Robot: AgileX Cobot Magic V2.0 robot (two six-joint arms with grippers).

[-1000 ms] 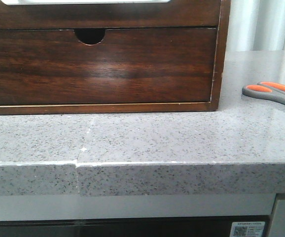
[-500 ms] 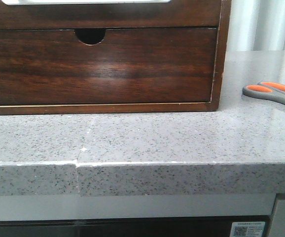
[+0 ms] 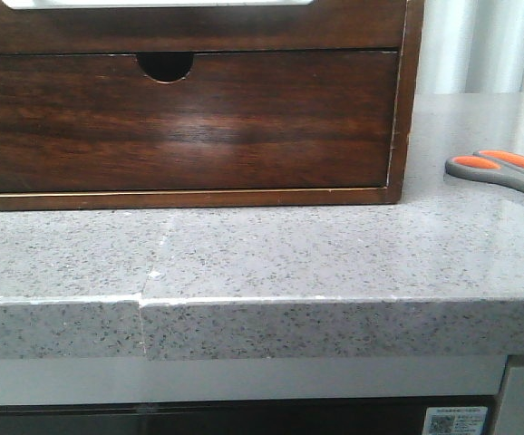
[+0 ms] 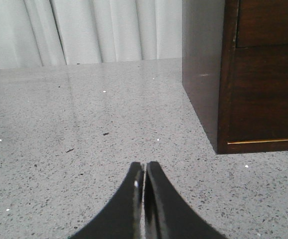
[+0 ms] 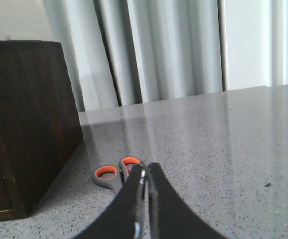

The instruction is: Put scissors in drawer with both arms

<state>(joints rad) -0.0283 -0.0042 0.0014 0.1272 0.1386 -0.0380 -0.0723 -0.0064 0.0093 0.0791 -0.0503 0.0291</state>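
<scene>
The scissors (image 3: pixel 498 169) lie flat on the grey stone counter, to the right of the wooden cabinet, their blades running out of the front view. In the right wrist view the orange-lined handles (image 5: pixel 111 175) show just beyond my right gripper (image 5: pixel 145 167), which is shut and holds nothing; its fingers hide the blades. The drawer (image 3: pixel 353 25) is the low top band of the cabinet, closed, with a long cut-out along its upper edge. My left gripper (image 4: pixel 144 167) is shut and empty over the bare counter, left of the cabinet's corner. Neither arm shows in the front view.
Below the drawer sits a taller closed drawer front with a half-round finger notch (image 3: pixel 165 65). The cabinet's side and front corner (image 4: pixel 223 99) stand close to my left gripper. White curtains (image 5: pixel 174 50) hang behind the counter. The counter's front edge (image 3: pixel 262 299) runs across.
</scene>
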